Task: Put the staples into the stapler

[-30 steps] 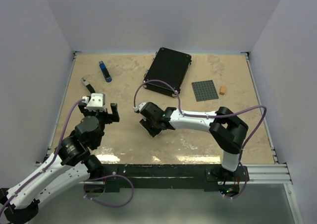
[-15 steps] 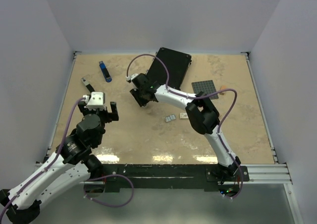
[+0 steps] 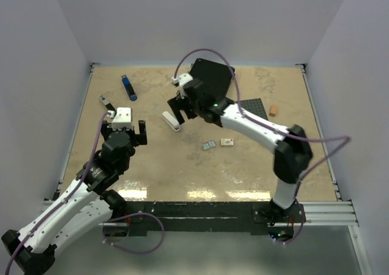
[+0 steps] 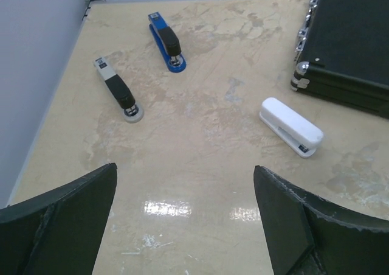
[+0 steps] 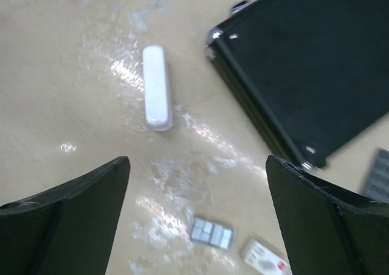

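Worktop [image 3: 182,177] beige, marbled, walled on three sides. Left hand [image 4: 185,184]: fingers spread wide, nothing between them, held over the left part of the worktop and facing the far side. Right hand [image 5: 197,165]: fingers also spread wide, gripping nothing, hanging above the middle of the worktop with its arm reaching in from the right. White stapler [image 3: 172,121] lies on the worktop by itself, below and just left of the right hand in the top view, near the closest corner of the black case [image 3: 209,83] but not touching it. No finger is in contact with it. The staples [image 3: 227,142], a small flat white box with a red mark, lie flat near the centre of the worktop, on the near side of the right hand and well apart from the white stapler. Just beside the box, to its left in the top view, is a small grey pack [image 3: 209,145]; contact between the two cannot be judged. Blue stapler [image 3: 129,87] and grey stapler [image 3: 107,102] lie at far left, a little apart, the grey one closer to the left wall. Grey studded plate [image 3: 258,107] lies right of the case, partly under the right arm, with an orange cube [image 3: 274,110] just beside its right edge.
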